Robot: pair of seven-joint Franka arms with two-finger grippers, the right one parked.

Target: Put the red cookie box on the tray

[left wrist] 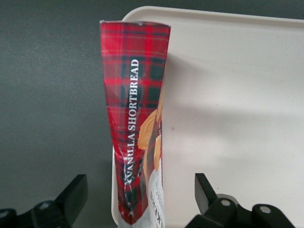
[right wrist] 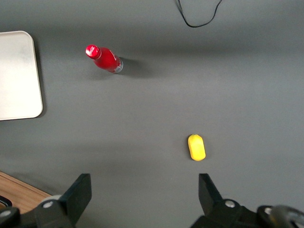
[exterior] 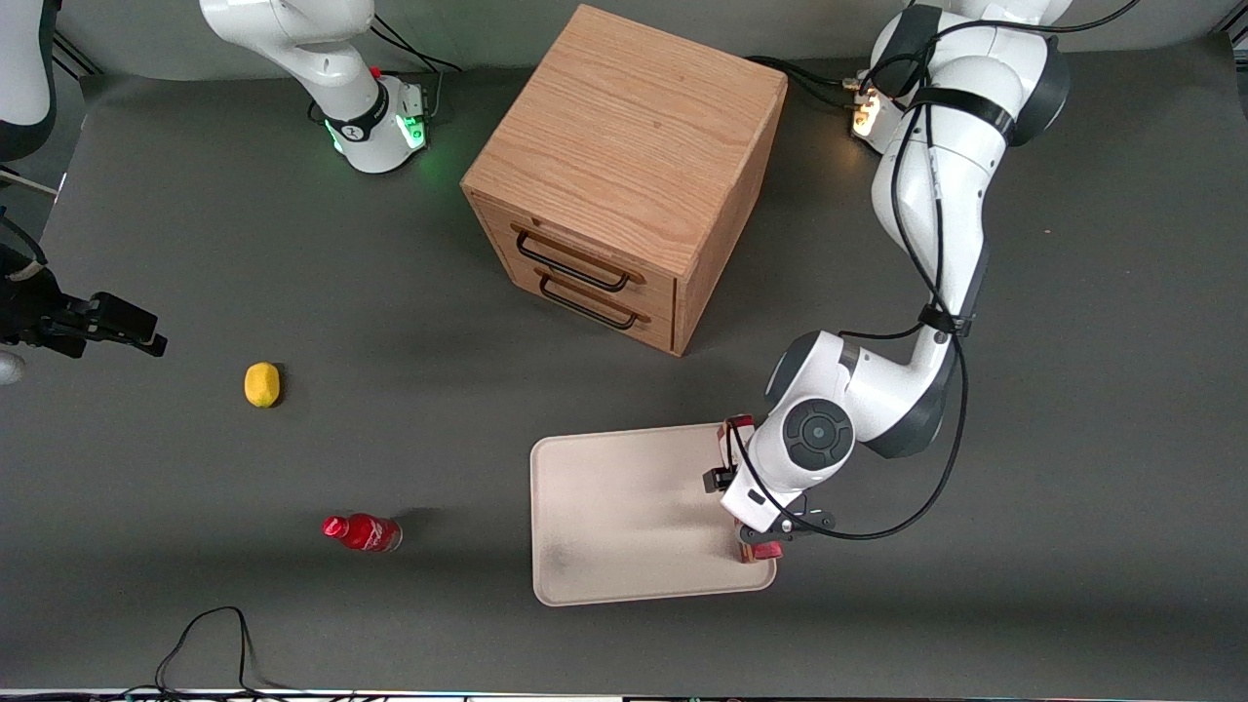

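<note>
Wrist view: pincer (left wrist: 137, 199) spread wide, straddling upright red cookie box (left wrist: 135, 118).

Tray (right wrist: 16, 76): cream, rounded corners, on grey table (right wrist: 190, 85). Red bottle (right wrist: 103, 59) near tray, standing upright. Lemon (right wrist: 196, 147) well apart. Black cable (right wrist: 197, 16) loop.

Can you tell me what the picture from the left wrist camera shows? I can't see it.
A red cookie box in tartan, marked "Vanilla Shortbread", stands on its thin edge at the rim of a cream tray. The gripper is above it, fingers open on either side, not touching.
</note>
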